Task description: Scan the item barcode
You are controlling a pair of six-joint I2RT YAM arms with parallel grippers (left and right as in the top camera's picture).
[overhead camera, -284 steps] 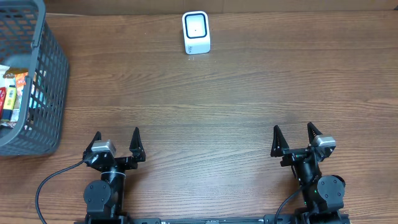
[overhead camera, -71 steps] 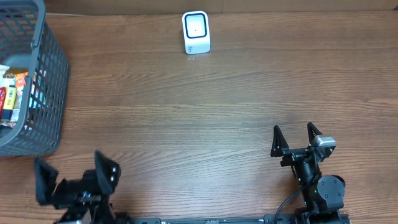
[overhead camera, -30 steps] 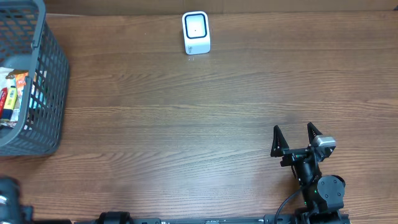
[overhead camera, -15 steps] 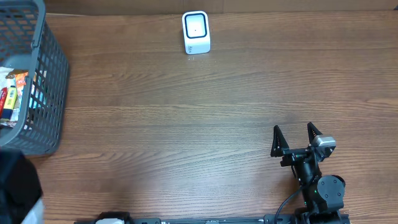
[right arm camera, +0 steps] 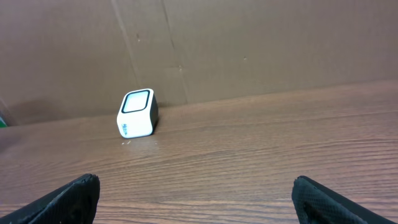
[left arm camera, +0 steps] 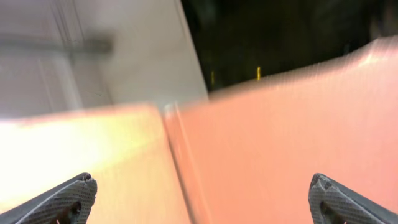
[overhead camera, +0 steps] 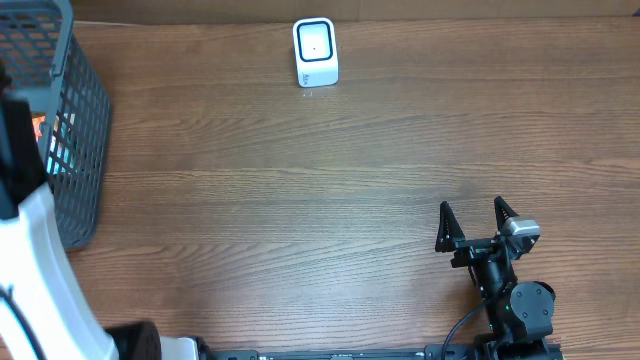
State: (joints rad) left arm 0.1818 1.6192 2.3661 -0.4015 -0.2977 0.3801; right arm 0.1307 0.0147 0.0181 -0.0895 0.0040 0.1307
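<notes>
At the left edge of the bench (overhead camera: pixel 300 200), the left arm (overhead camera: pixel 35 260) covers much of the basket (overhead camera: pixel 85 110); only an orange scrap of the items (overhead camera: pixel 41 125) inside shows. The left hand (left arm camera: pixel 200 183) is spread, its view a blur. The right hand (overhead camera: pixel 471 208), also spread, faces the scanner (overhead camera: pixel 315 52).

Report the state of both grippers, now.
Left gripper: jaws open, holding nothing.
Right gripper: jaws open, holding nothing.
</notes>
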